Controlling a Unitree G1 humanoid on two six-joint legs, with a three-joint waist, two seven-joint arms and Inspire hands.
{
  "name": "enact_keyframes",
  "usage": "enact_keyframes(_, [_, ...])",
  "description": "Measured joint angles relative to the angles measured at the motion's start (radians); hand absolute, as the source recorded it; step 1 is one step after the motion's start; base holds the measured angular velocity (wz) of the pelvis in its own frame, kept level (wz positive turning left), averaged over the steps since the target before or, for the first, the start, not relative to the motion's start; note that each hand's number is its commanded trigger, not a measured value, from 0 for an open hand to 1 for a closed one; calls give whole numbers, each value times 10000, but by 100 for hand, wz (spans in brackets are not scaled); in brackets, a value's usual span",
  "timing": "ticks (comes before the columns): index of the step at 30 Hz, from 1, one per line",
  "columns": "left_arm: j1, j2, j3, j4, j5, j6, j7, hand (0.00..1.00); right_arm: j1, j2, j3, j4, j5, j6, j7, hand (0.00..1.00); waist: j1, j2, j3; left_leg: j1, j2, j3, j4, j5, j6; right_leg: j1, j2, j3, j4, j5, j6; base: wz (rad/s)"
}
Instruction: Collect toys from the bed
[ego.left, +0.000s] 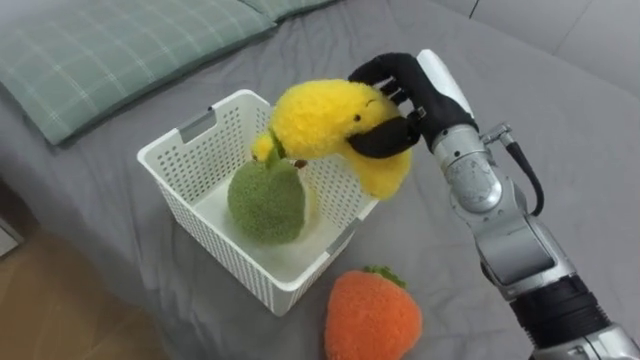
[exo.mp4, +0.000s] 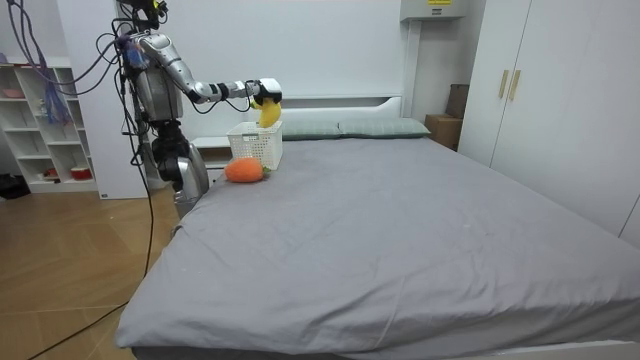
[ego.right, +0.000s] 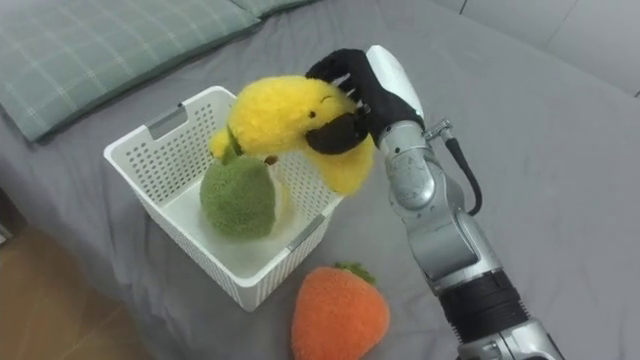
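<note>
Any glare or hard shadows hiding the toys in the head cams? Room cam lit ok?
Left eye view: soft even light, no glare on the white basket; the green toy inside is clearly lit; the yellow toy in the right hand casts no hard shadow. Room view: evenly lit; orange toy stands out on the grey bed.

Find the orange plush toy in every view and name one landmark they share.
Left eye view: orange plush toy at the bottom edge, right of centre, on the bed by the near corner of the white basket.
Right eye view: bottom centre, by the same corner.
Room view: left of centre, on the bed below the basket.
Shared landmark: the white basket.
</note>
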Motion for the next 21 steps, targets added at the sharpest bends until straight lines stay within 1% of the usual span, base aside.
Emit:
enact_keyframes(8, [-37,58,40,0,159,129,-11,0,0,5,-3,9,309,-1,0,0,-2,-51,0,-47,-65,-130,0,37,27,5,-43,-123,6,0,2,5])
enact_keyframes(11, [-149,56,115,0,160,157,-17,0,0,5,-2,79,558,-1,0,0,4,-52,2,-56,-72,-147,0,39,31,5,-50,-170,5,1,4,0])
enact_keyframes(18, [-362,56,194,-1,161,157,-22,0,-13,-3,-6,779,742,-31,2,0,-30,-41,10,-82,-74,-152,0,42,33,-16,-50,-157,3,0,4,0])
enact_keyframes(21, [-414,57,194,0,161,155,-27,0,-17,-4,-11,917,743,-31,9,0,-45,-17,26,-85,-75,-152,-6,42,33,-20,-48,-158,2,0,4,0])
